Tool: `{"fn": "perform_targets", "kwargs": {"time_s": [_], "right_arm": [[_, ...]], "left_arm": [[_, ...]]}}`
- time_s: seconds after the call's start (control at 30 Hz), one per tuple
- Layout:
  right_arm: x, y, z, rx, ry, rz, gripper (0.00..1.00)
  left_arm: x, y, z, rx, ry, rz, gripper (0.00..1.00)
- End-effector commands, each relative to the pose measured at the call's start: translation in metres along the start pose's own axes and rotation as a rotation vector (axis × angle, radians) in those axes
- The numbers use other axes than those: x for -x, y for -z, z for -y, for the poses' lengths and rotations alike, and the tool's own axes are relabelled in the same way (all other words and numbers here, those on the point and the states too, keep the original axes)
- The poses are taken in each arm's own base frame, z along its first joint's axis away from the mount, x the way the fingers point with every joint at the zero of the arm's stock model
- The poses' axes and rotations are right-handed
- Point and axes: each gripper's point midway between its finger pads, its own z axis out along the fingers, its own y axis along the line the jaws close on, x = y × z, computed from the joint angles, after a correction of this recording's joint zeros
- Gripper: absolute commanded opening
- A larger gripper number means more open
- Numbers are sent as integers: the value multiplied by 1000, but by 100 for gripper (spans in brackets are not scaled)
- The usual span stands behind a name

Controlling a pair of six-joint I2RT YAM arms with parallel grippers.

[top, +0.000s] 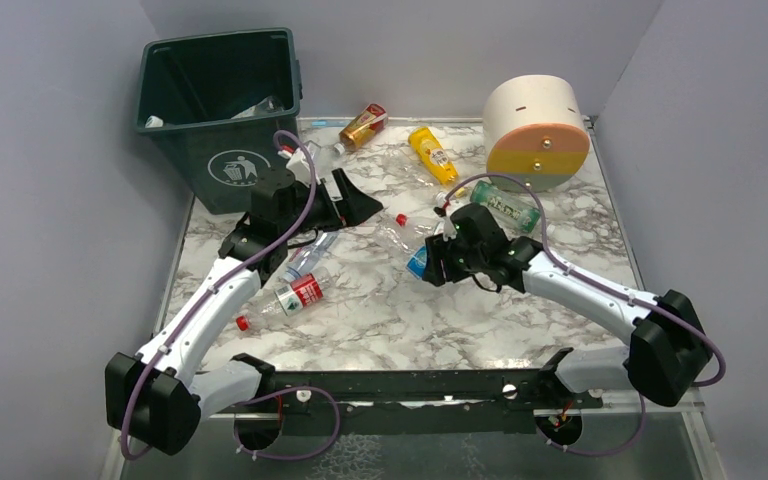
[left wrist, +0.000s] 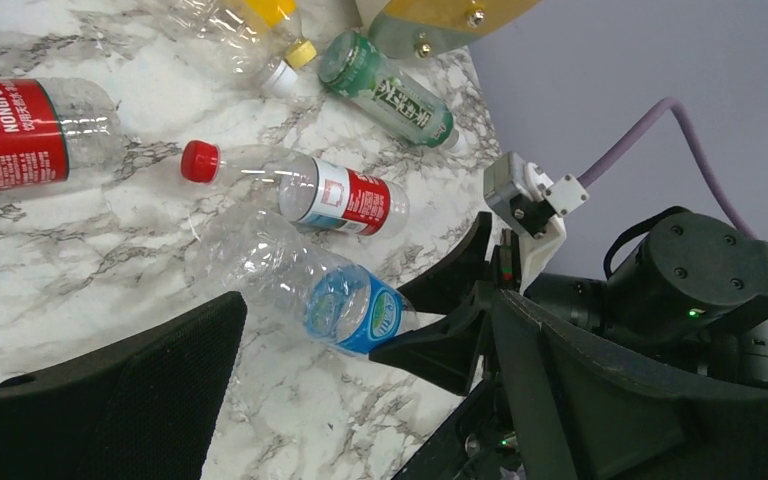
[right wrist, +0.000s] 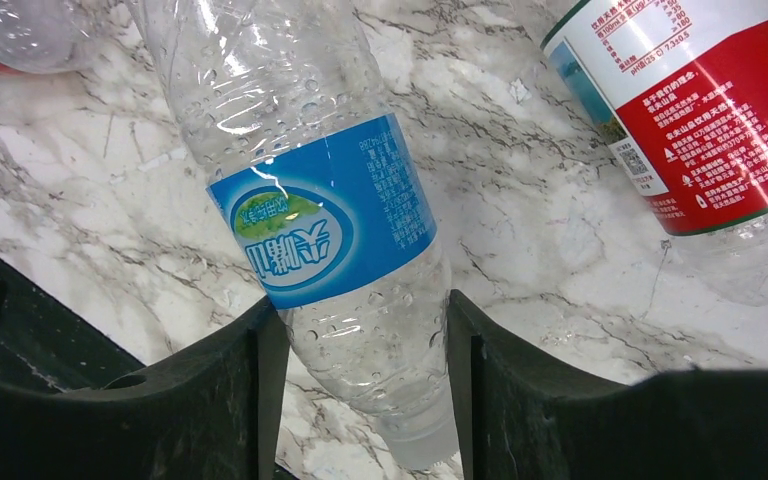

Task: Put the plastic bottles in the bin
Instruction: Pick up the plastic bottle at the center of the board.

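Grey-veined white marble counter, dark green bin with white symbol, clear bottle with blue label, red-labelled bottle

Left arm: jaws wide. Right arm: jaws gripping.

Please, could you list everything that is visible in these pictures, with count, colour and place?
bin: one, dark green, far left
cylinder: one, cream with a yellow-pink face, far right
red-label bottles: at least two, clear, table middle and left
blue-label bottle: one, clear, table middle, gripped
green-label bottle: one, clear, by cylinder
yellow bottle: one, far middle
amber bottle: one, near bin
table: one, white-grey marble
left gripper: open, empty
right gripper: closed on blue-label bottle
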Motion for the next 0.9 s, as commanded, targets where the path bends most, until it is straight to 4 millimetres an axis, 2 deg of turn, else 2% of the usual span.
{"fn": "perform_targets", "kwargs": {"time_s": [0.0, 0.37, 0.87], "right_arm": [[24, 17, -13, 40, 19, 62, 54], [56, 34, -23, 55, 24, 150, 54], [81, 45, -29, 56, 20, 207, 54]], "left_arm": [[-2, -7, 3, 0, -2, 14, 99], [-16, -17, 6, 21, -18, -1, 99], [-23, -24, 9, 53, -38, 7, 99]]}}
